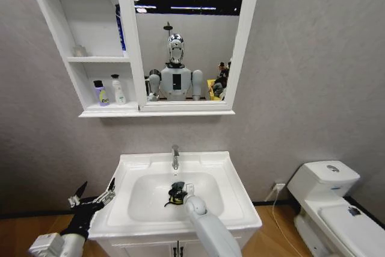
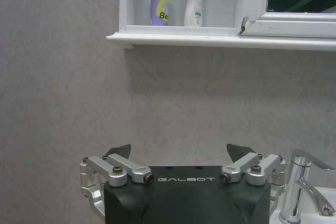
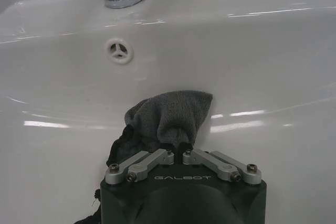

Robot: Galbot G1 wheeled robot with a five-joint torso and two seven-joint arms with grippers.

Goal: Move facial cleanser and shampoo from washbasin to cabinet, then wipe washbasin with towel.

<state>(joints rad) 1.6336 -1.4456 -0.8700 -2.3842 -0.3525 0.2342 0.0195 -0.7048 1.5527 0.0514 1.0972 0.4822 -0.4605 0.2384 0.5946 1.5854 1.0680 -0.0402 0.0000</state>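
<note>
While the left gripper point(image 1: 95, 197) is held wide apart beside the white ceramic washbasin point(image 1: 234, 194), a dark grey cloth towel point(image 3: 170, 116) is pinched by the right gripper point(image 3: 178, 150) inside the bowl.

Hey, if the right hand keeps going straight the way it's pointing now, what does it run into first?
Probably the washbasin's inner back wall. The right hand, shut on the towel, points at it below the overflow hole, with the towel bunched against the ceramic first. Depth is hard to judge.
</note>
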